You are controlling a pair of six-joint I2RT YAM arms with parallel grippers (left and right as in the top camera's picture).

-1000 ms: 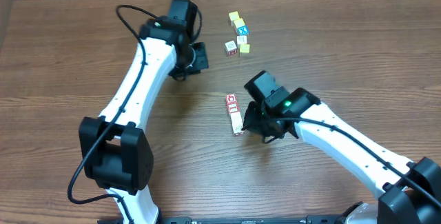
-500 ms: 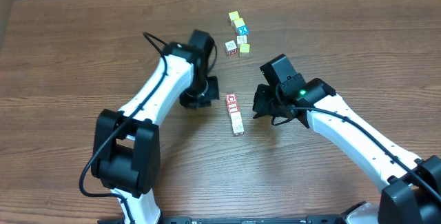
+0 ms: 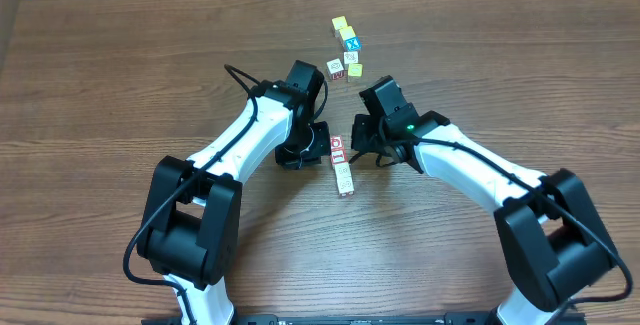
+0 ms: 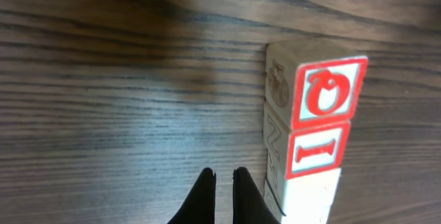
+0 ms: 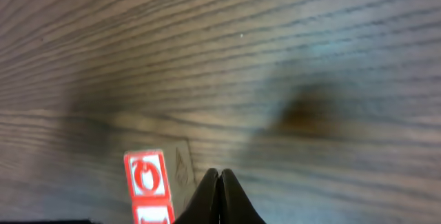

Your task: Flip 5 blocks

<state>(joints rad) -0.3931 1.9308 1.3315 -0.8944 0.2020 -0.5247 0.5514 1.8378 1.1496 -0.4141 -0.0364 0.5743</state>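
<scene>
A short row of cream blocks (image 3: 342,167) with red-bordered letter faces lies end to end at the table's middle. My left gripper (image 3: 322,151) is just left of the row and my right gripper (image 3: 353,149) just right of its far end. In the left wrist view the row (image 4: 324,114) lies right of my shut, empty fingertips (image 4: 222,176). In the right wrist view the end block (image 5: 145,176) sits just left of my shut fingertips (image 5: 219,174), which hold nothing. Contact with the blocks cannot be told.
A loose cluster of cubes sits farther back: a yellow-topped one (image 3: 340,25), a blue-topped one (image 3: 350,43), two pale ones (image 3: 335,68) (image 3: 352,58) and another yellow one (image 3: 355,70). Both arms reach in from the front edge.
The left arm has swung right and nearer, coming up beside the row. The right arm has moved back toward the row's far end. The row has not visibly moved.
</scene>
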